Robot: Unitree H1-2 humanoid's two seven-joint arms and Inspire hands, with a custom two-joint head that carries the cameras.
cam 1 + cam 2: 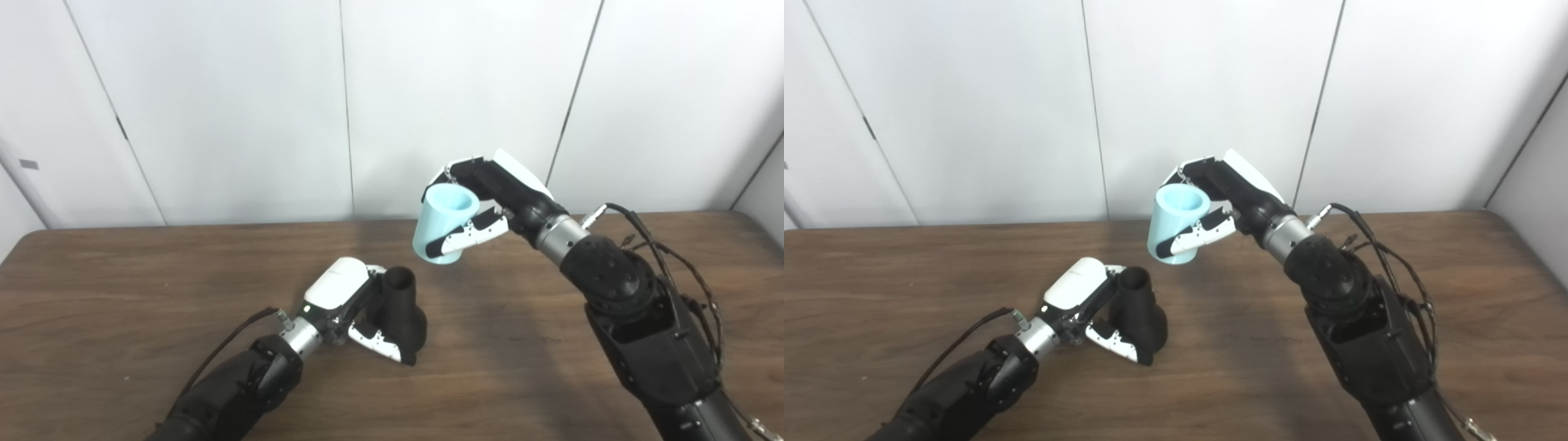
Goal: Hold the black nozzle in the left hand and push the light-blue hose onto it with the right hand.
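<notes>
1. Left robot hand point(352, 306) — low, near the front of the table point(122, 288), clasped around the black nozzle point(401, 315). The nozzle stands about upright, wide base down at the table surface, narrow open neck pointing up.
2. Right robot hand point(490, 202) — raised, grasping the light-blue hose point(442, 225), a short tube held clear of the table, fingers wrapped round its side.
3. Key relation: the hose sits above the nozzle neck, farther from the camera and offset to the right, apart from it. Its long axis tilts, upper mouth leaning right, lower mouth facing down and left toward the neck.
4. Judgement: not yet mated; the hose needs its axis lined up with the neck, then a downward push.
5. Contents: both bores look empty from above.
</notes>
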